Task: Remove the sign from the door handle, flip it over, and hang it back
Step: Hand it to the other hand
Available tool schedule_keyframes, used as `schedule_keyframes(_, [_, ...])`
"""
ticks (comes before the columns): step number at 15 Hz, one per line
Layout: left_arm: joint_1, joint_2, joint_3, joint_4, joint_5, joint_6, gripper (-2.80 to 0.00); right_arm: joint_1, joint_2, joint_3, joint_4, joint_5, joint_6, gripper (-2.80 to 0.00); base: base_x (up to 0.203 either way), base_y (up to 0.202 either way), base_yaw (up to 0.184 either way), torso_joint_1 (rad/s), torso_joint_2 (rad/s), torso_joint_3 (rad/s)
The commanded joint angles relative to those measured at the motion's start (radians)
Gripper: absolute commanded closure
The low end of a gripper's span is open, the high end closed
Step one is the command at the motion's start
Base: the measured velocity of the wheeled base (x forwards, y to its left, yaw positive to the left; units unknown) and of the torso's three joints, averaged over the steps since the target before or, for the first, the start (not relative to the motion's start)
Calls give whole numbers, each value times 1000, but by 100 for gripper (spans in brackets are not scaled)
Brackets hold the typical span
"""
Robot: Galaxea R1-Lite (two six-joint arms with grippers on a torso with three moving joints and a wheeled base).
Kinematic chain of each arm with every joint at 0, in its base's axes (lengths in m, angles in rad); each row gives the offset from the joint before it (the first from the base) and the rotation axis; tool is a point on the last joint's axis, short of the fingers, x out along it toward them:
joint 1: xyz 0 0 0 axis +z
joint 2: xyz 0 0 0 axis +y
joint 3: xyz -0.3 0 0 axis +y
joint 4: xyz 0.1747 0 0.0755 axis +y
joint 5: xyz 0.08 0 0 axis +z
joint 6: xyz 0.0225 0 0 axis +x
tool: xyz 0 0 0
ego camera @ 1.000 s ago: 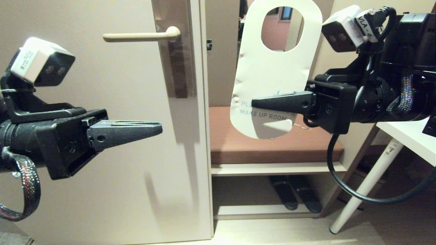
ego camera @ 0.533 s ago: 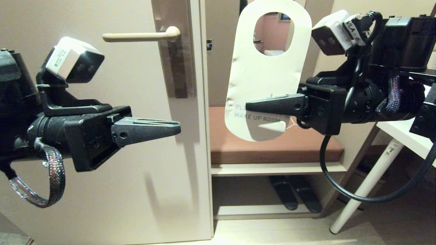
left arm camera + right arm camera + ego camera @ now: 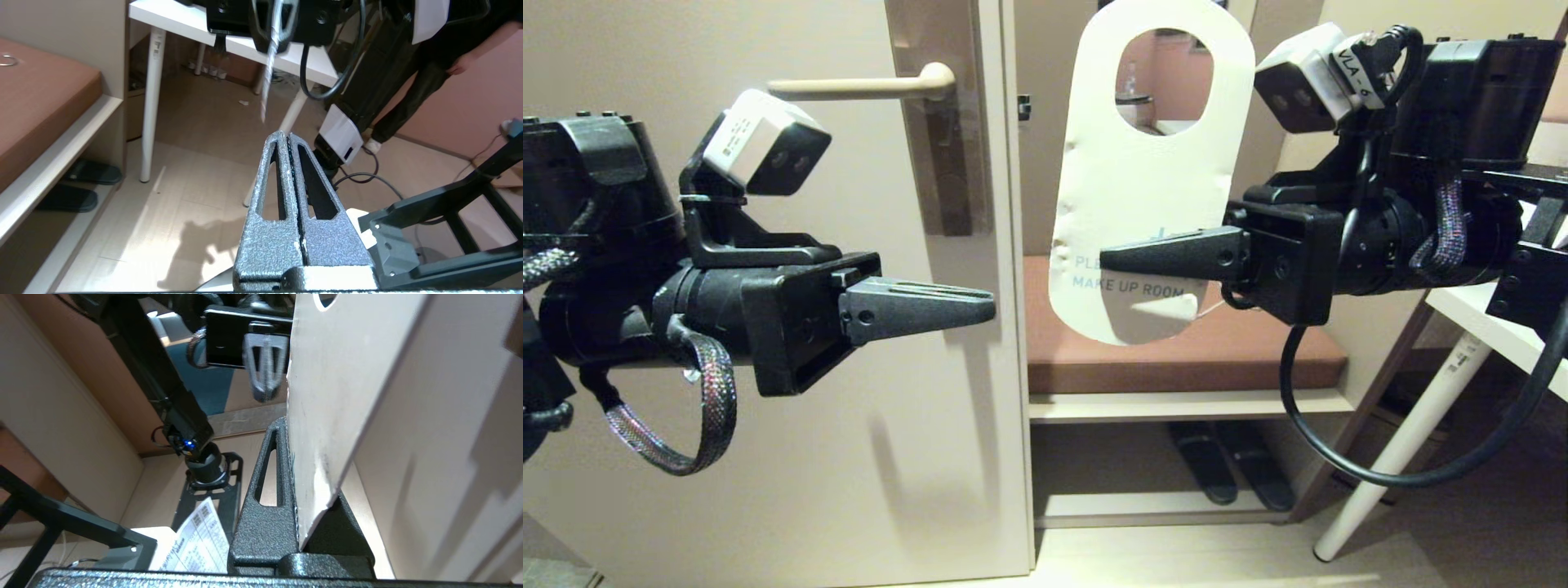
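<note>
The sign [image 3: 1143, 188] hangs upright in the air right of the door edge, white side with "MAKE UP ROOM" facing me, oval hole on top. My right gripper [image 3: 1104, 260] is shut on its lower part; in the right wrist view the sign [image 3: 327, 400] sits clamped between the fingers of that gripper [image 3: 288, 422]. The cream door handle [image 3: 862, 85] juts left from its brownish plate [image 3: 939, 114], bare. My left gripper [image 3: 990, 308] is shut and empty, level, pointing right below the handle toward the sign; it shows shut [image 3: 284, 135] in the left wrist view too.
The beige door [image 3: 768, 327] fills the left. Behind the sign a brown padded bench [image 3: 1176, 351] stands with dark slippers [image 3: 1229, 469] under it. A white table [image 3: 1494, 327] with a slanted leg is at the right. A person's leg [image 3: 412, 98] shows in the left wrist view.
My left gripper has moved right, toward the sign, staying shut. My right gripper has carried the sign a little to the left.
</note>
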Motion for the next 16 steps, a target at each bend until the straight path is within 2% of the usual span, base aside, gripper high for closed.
schedule_keyframes(1, [-8, 10, -12, -4, -6, -6, 0, 10, 3, -3, -3, 6, 0, 0, 0, 0, 0, 0, 0, 0])
schedule_keyframes(10, [-17, 13, -19, -2, -4, -11, 0, 16, 17, -12, -1, 6, 0, 0, 0, 0, 0, 0, 0, 0])
schedule_keyframes(11, [-17, 13, -18, -3, -4, -11, -280, 16, 20, -13, -3, 6, 0, 0, 0, 0, 0, 0, 0, 0])
schedule_keyframes(16, [-33, 11, -18, -4, -4, -11, -280, 16, 19, -15, -3, 6, 0, 0, 0, 0, 0, 0, 0, 0])
